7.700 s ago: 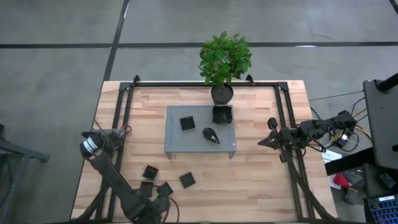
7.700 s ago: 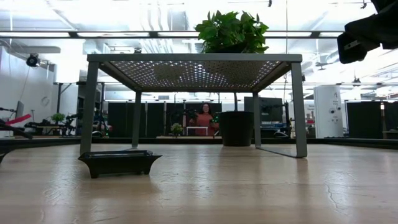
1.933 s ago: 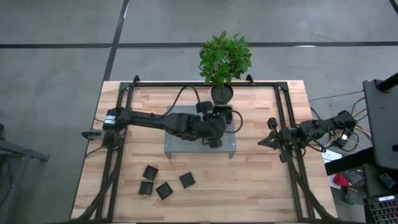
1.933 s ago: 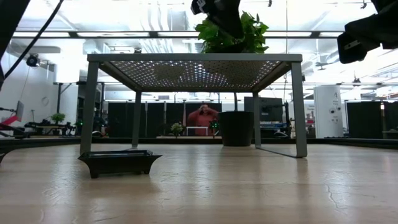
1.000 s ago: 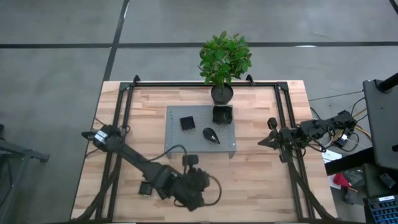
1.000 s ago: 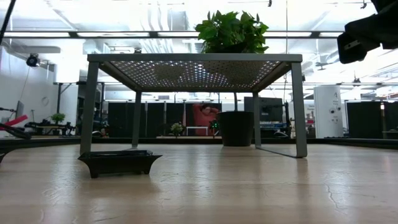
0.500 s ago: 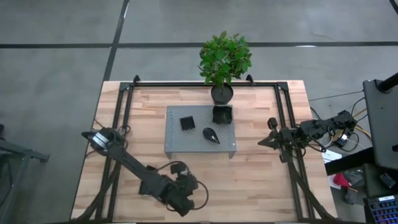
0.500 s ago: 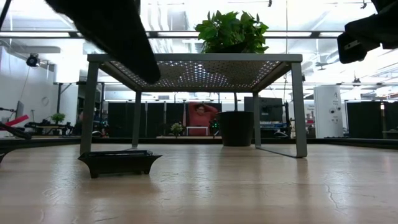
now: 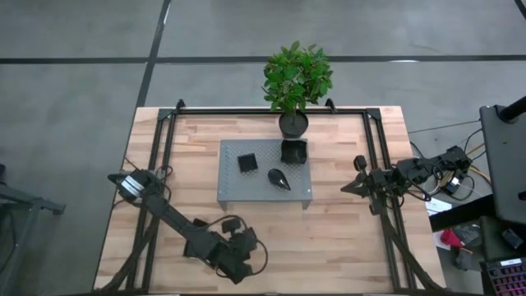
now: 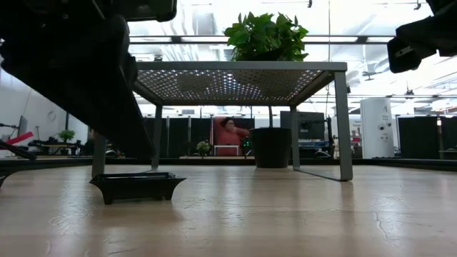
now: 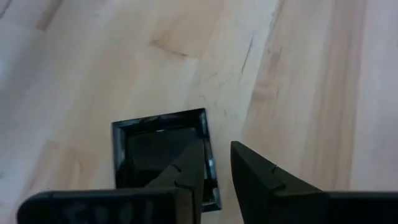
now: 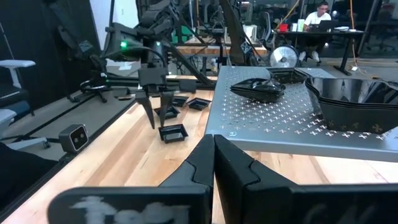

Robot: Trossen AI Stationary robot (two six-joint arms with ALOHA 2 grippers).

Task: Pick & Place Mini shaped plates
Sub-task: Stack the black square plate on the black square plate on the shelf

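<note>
The grey platform (image 9: 265,194) is sitting mid-frame in the high view, and the left gripper (image 9: 240,261) is hanging low in the lower left over a small square plate (image 11: 163,158), fingers partly open and holding nothing. The fingers are straddling one rim, so a crooked squeeze might flip the plate. The right gripper (image 12: 214,163) is waiting shut at the right edge.

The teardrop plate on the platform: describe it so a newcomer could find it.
Start at the grey perforated platform mid-table, before the potted plant. The teardrop plate lies near its centre; its pointed leaf outline sets it apart from the square plate and the stacked plates beside it.
</note>
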